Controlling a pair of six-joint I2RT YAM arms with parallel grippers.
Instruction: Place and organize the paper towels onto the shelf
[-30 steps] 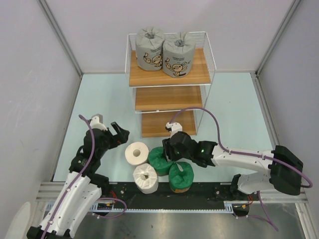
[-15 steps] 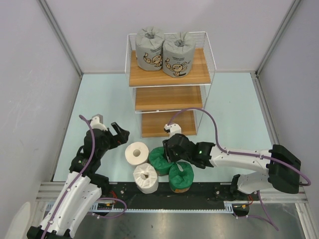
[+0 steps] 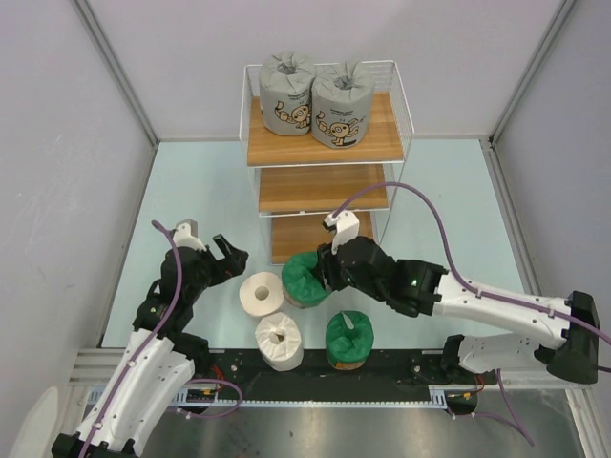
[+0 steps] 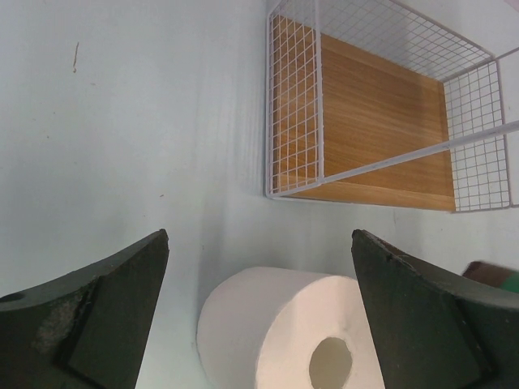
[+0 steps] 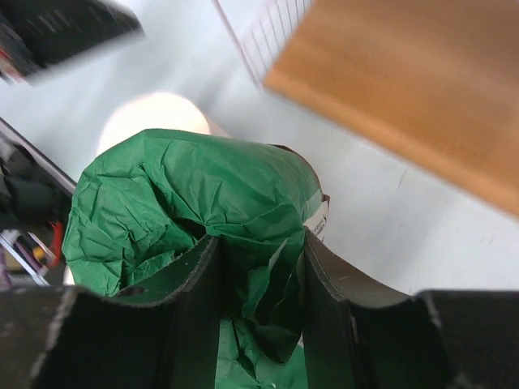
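Note:
My right gripper (image 3: 327,272) is shut on a dark green roll (image 3: 305,277), held lifted in front of the shelf's bottom board (image 3: 315,239); the right wrist view shows its fingers pinching the green wrap (image 5: 195,203). The second green roll (image 3: 348,338) stands near the table's front edge. Two white rolls (image 3: 262,294) (image 3: 278,341) stand left of it. Two grey cartoon rolls (image 3: 286,93) (image 3: 342,103) stand on the shelf's top board (image 3: 377,138). My left gripper (image 3: 227,256) is open, just left of the far white roll (image 4: 284,332), which lies between its fingers in the left wrist view.
The shelf's wire frame (image 4: 293,105) stands close ahead of the left gripper. Grey walls enclose the table on the left, back and right. A black rail (image 3: 401,367) runs along the near edge.
My right gripper has lifted the green roll off the table and carried it back toward the shelf. The other green roll stayed in place. The left arm has not moved.

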